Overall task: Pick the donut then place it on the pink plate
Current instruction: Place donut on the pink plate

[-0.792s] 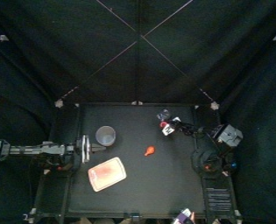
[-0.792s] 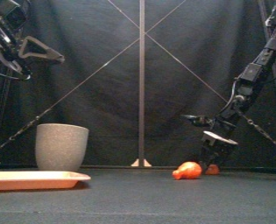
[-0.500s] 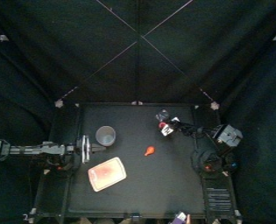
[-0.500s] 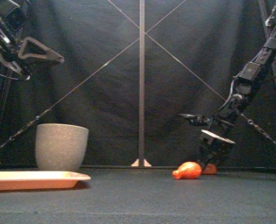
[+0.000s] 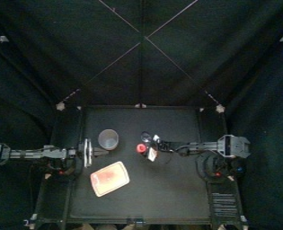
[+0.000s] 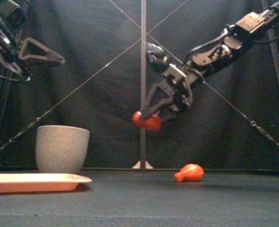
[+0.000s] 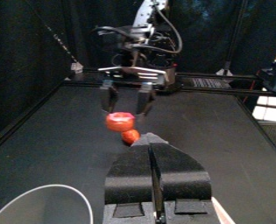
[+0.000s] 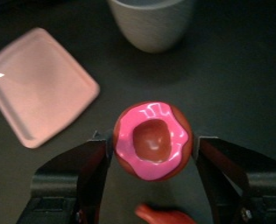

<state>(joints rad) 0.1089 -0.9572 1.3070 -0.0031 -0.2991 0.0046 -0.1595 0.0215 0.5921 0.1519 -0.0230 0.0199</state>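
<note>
One donut clamped in right pincer; both hang above table.

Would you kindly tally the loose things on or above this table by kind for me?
Toy foods: 2 (donut, orange-red toy)
Cups: 1 (grey cup)
Trays: 1 (pink tray)
Total: 4
</note>
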